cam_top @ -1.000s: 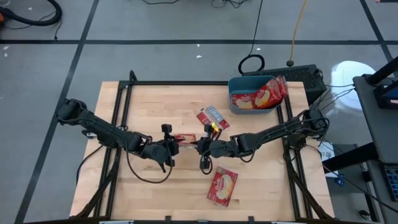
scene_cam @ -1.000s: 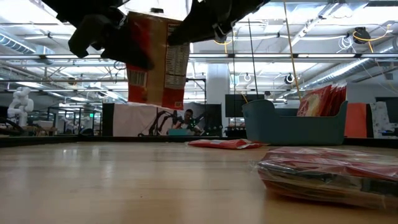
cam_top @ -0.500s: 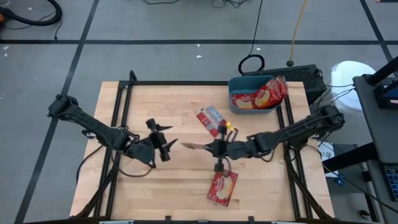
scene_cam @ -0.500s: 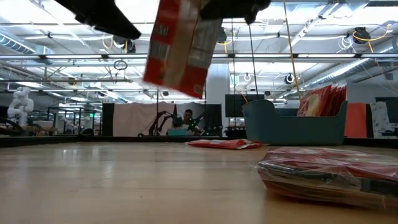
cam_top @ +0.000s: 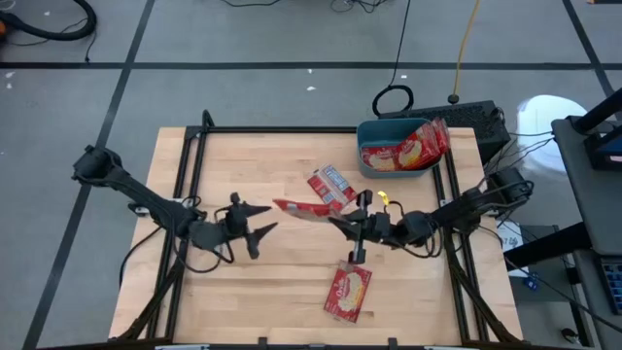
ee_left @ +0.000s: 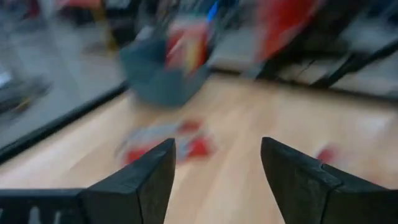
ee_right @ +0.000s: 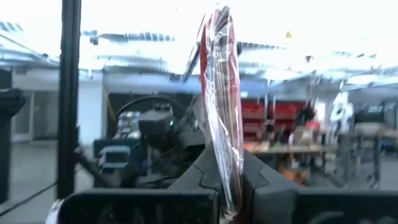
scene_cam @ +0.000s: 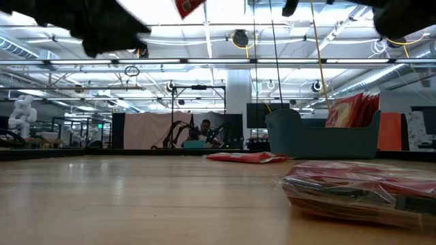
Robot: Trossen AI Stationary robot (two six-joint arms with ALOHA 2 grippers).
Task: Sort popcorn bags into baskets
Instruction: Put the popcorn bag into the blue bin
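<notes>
My right gripper (cam_top: 336, 221) is shut on a red popcorn bag (cam_top: 299, 208) high above the table's middle. Only a corner of that bag (scene_cam: 187, 7) shows in the low view. My left gripper (cam_top: 260, 220) is open and empty, left of that bag and apart from it. A second bag (cam_top: 331, 186) lies flat on the table, and a third (cam_top: 348, 292) lies flat near the front edge. The teal bin (cam_top: 367, 131) stands at the far right with several red bags (cam_top: 403, 152) inside. My right gripper pinches the bag's right-hand end (ee_right: 219, 163) between its two fingers (ee_right: 200, 169). The fingers come about level from the table's right side. The bag is lifted clear and sticks out from the fingers toward the table's left, seen edge-on in the right wrist view.
The bin (scene_cam: 320, 139) has bags leaning over its right wall (scene_cam: 351, 109). The table's dark frame rails (cam_top: 190, 165) run along its left and right sides. The near bag (scene_cam: 361, 192) lies close to the low camera.
My left gripper has let go of the bag, opened, and drawn back toward the table's left edge. My right gripper has kept hold of the bag and carried it up and toward the right. The bag has swung from hanging down to sticking out nearly level.
</notes>
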